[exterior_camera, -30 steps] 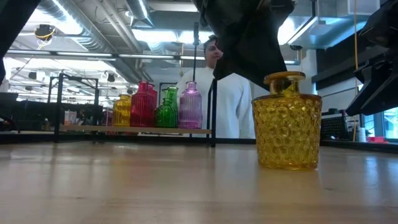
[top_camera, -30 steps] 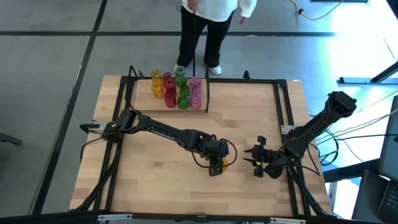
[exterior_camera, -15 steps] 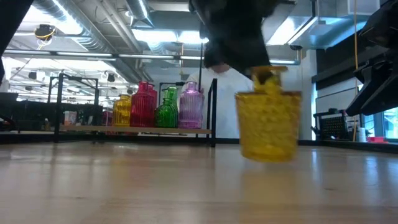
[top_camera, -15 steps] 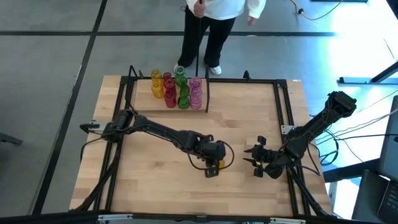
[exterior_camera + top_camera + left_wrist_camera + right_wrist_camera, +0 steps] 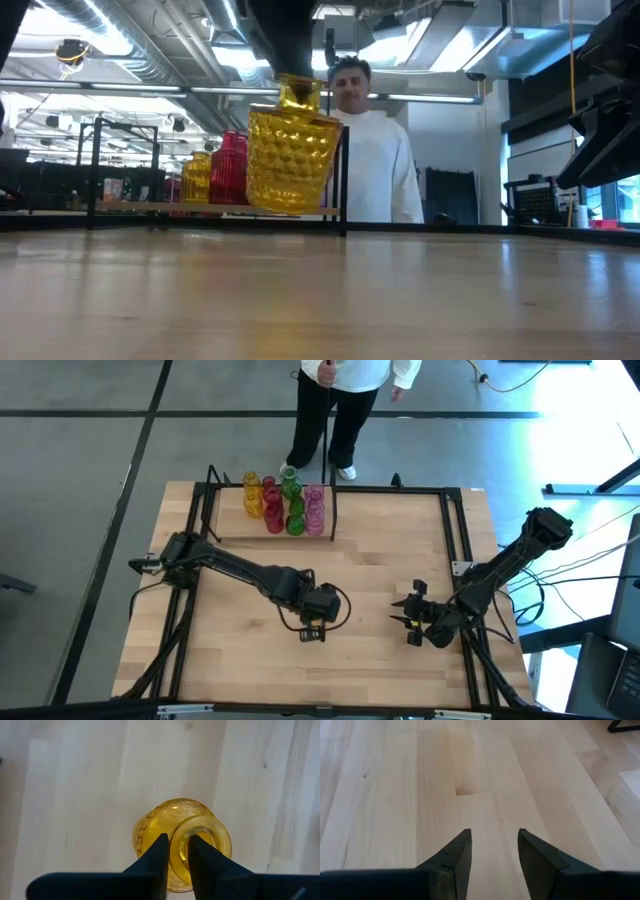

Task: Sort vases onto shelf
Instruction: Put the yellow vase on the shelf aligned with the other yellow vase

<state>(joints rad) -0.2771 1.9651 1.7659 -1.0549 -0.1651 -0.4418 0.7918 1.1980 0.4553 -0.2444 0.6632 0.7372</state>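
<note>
— Behind the table (image 5: 400, 560) a workshop with ceiling ducts and strip lights is seen, and a person in a white top (image 5: 375, 165) is stood at the far edge. What is seen on the wood?

— At the far left of the table the shelf (image 5: 225, 530) is placed, and a cluster of vases (image 5: 285, 505) in yellow, red, green and pink is gathered on it beside the black end divider (image 5: 333, 510).

— And the yellow vase (image 5: 290, 155)?

— It is held clear of the table top, slightly tilted, near the middle of the table and well apart from the shelf. In the low view its body is seen hanging in front of the shelf's vases.

— How is it gripped?

— The left gripper (image 5: 176, 851) is clamped on its rim: one finger is set inside the mouth and the other outside the lip, as shown in the left wrist view. From above, the gripper (image 5: 312, 622) is found at the centre of the table, with yellow showing beneath it.

— The other arm?

— The right gripper (image 5: 410, 618) is parked low over the right side of the table, with its fingers (image 5: 452, 857) spread apart and nothing between them but bare wood.
</note>
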